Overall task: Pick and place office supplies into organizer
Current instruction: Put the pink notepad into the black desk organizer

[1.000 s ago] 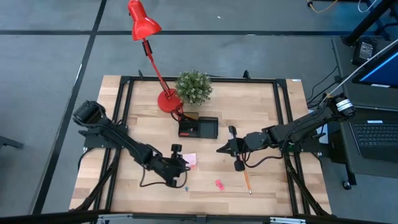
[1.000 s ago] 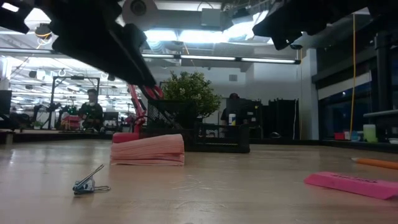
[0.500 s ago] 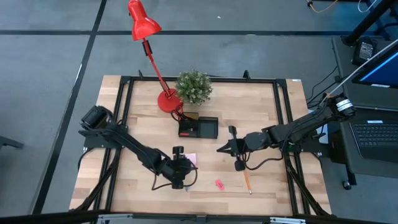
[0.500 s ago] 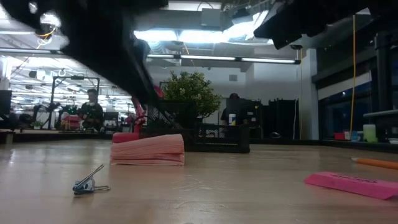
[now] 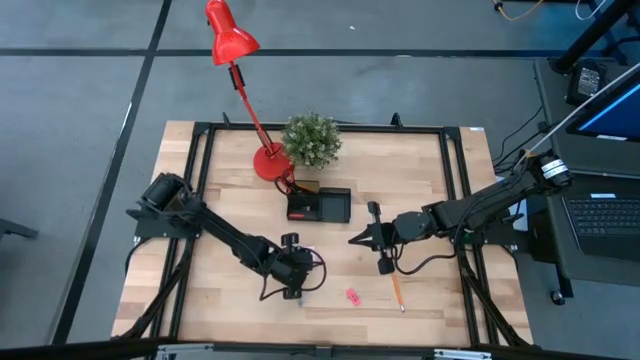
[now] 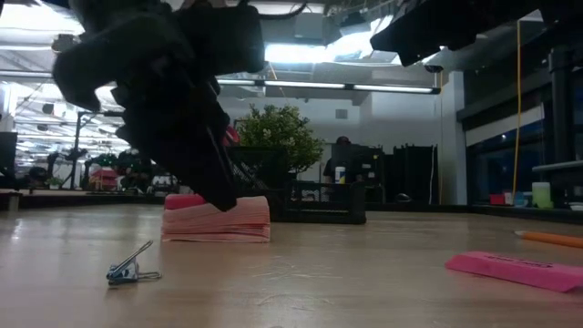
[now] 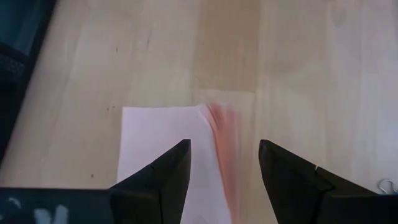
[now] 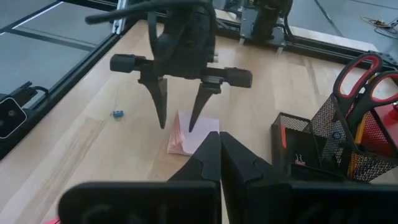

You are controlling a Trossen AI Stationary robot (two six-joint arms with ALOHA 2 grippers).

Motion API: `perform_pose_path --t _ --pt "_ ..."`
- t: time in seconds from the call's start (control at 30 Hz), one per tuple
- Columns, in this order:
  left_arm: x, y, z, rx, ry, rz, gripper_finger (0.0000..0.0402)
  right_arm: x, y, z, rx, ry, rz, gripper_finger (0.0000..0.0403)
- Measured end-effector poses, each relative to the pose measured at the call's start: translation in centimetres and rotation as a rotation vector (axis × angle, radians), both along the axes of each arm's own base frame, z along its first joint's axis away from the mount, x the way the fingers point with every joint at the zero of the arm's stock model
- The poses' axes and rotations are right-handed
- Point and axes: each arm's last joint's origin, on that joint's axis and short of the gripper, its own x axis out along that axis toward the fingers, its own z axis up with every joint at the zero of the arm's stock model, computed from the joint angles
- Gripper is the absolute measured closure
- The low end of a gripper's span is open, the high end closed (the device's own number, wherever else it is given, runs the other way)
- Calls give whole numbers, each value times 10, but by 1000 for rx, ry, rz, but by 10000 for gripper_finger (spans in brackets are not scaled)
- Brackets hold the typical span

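The pink sticky-note pad (image 7: 158,143) lies flat on the wooden table, left of centre. My left gripper (image 7: 224,146) hangs open just above it, pointing steeply down, with the pad's side edge (image 7: 225,134) below the gap between its fingers. The right wrist view shows the left gripper (image 8: 178,124) close over the pad (image 8: 198,140); I cannot tell whether it touches. My right gripper (image 5: 352,240) waits shut in mid-table, holding nothing. The black mesh organizer (image 8: 323,149) holds red-handled scissors (image 8: 364,74).
A small blue binder clip (image 6: 127,269) lies near the front edge. To its right lie a pink eraser (image 5: 352,296) and an orange pencil (image 5: 397,292). The red lamp's base (image 5: 270,162) and a potted plant (image 5: 312,140) stand behind the organizer (image 5: 320,205).
My left gripper has moved toward the table's right edge and down, rolling a little, and now hangs right over the sticky pad. The pad has stayed where it was.
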Motion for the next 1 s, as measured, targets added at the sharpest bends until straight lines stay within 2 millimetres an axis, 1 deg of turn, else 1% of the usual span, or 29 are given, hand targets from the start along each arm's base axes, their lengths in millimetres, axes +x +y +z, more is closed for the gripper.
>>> perform_pose_path --t 0.1,0.27,0.63,1.0 --pt "1 3 0 -2 8 7 219 0 0 0 -1 1 0 400" --pt "1 3 -1 -2 13 1 219 0 0 -1 -4 9 0 400" --pt "1 6 -17 90 64 -9 220 0 0 -1 -4 9 0 400" --pt "-1 8 -15 138 63 11 220 0 0 -1 9 11 -7 400"
